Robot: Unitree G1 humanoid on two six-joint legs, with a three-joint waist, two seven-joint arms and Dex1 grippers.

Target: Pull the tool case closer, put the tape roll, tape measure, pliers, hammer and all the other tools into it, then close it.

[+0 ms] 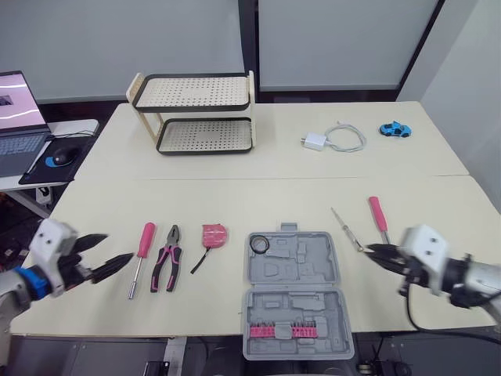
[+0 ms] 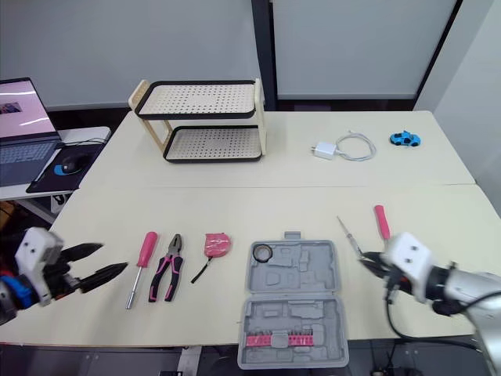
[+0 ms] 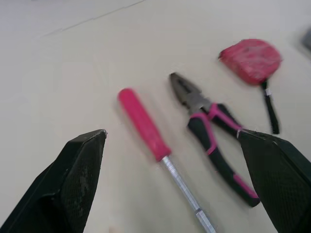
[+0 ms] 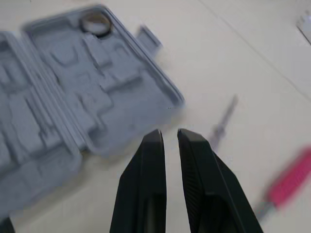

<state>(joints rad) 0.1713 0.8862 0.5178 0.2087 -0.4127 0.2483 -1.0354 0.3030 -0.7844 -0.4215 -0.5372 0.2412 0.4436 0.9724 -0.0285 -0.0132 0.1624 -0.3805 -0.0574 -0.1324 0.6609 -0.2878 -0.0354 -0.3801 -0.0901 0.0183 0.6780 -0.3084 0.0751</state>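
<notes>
The grey tool case lies open at the table's front edge, with pink bits in its near half and a black tape roll in its far half. To its left lie a pink tape measure, pink-and-black pliers and a pink-handled screwdriver. My left gripper hovers open just left of that screwdriver, holding nothing. Right of the case lie a thin metal tool and a second pink-handled screwdriver. My right gripper is shut and empty, just beside the case's right edge.
A two-tier perforated rack stands at the back left. A white charger with cable and a blue toy car lie at the back right. A laptop and mouse sit on a side desk to the left.
</notes>
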